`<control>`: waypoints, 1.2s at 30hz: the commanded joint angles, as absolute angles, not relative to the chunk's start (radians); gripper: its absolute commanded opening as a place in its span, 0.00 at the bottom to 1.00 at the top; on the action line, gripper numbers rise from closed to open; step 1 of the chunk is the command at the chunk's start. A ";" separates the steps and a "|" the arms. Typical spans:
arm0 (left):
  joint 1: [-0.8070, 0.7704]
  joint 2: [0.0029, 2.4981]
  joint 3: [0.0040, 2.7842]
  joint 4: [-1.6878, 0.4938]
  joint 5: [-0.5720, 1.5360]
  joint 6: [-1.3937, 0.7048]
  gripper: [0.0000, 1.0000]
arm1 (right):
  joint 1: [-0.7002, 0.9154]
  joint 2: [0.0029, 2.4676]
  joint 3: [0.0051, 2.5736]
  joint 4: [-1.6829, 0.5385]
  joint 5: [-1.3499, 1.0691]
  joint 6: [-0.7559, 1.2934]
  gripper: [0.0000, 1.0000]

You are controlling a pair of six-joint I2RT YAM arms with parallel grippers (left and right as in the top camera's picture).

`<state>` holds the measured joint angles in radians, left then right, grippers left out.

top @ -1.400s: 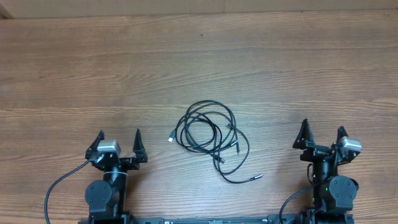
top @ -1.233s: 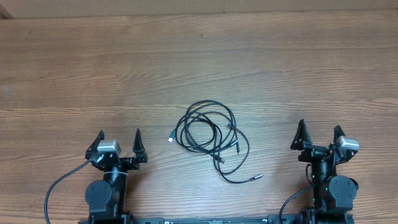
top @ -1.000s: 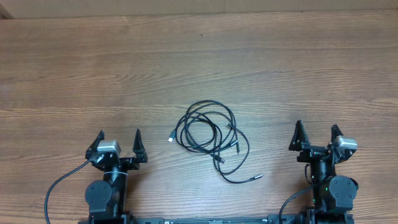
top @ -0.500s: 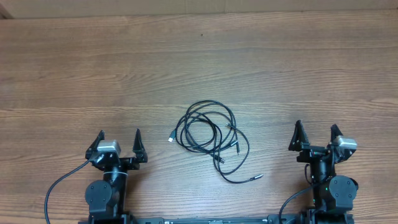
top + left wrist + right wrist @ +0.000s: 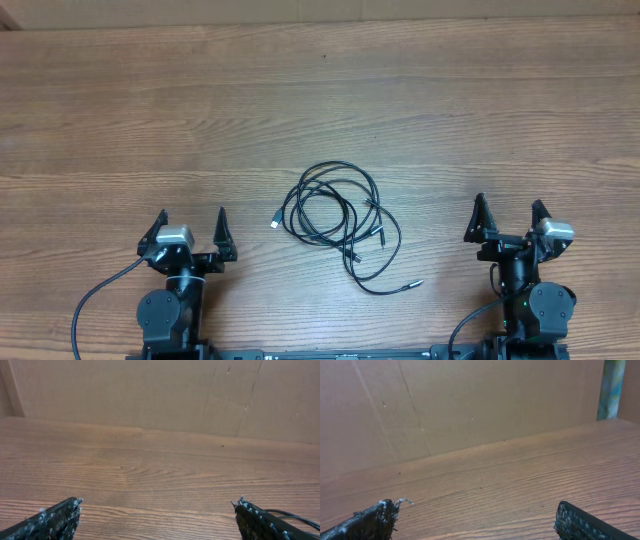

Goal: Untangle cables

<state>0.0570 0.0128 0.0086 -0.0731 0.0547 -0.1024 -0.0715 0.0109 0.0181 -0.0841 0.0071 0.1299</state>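
The cables [image 5: 335,215] lie as a loose tangle of thin black loops in the middle of the wooden table, with small plug ends at the left [image 5: 275,218] and at the lower right [image 5: 415,284]. My left gripper [image 5: 191,220] is open and empty at the near left, well apart from the tangle. My right gripper [image 5: 508,212] is open and empty at the near right, also apart from it. In the left wrist view a thin black cable [image 5: 295,516] shows beside the right fingertip [image 5: 250,512]. The right wrist view shows only bare wood between its fingertips [image 5: 380,512].
A brown cardboard wall [image 5: 160,395] stands along the far edge of the table [image 5: 320,100]. Thick black arm wires [image 5: 95,300] curl at the near left and near right by the arm bases.
The right gripper has shifted slightly left. The left gripper and the cables have not moved.
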 commanded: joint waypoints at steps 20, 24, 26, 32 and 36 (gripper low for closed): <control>0.058 0.004 0.005 -0.076 0.044 -0.112 1.00 | -0.073 0.003 0.036 -0.055 -0.104 0.175 1.00; 0.058 0.004 0.005 -0.076 0.044 -0.112 1.00 | -0.073 0.003 0.235 -0.063 -0.150 0.174 1.00; 0.058 0.004 0.005 -0.076 0.044 -0.112 0.99 | -0.074 0.004 0.360 -0.086 -0.126 0.157 1.00; 0.058 0.004 0.005 -0.076 0.044 -0.112 1.00 | -0.074 0.141 0.901 -0.400 0.009 0.072 1.00; 0.058 0.004 0.005 -0.076 0.044 -0.112 0.99 | -0.074 0.405 1.283 -0.610 0.025 0.073 1.00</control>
<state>0.0570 0.0132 0.0086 -0.0746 0.0528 -0.1024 -0.0715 0.1814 1.0225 -0.5041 -0.0193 0.0952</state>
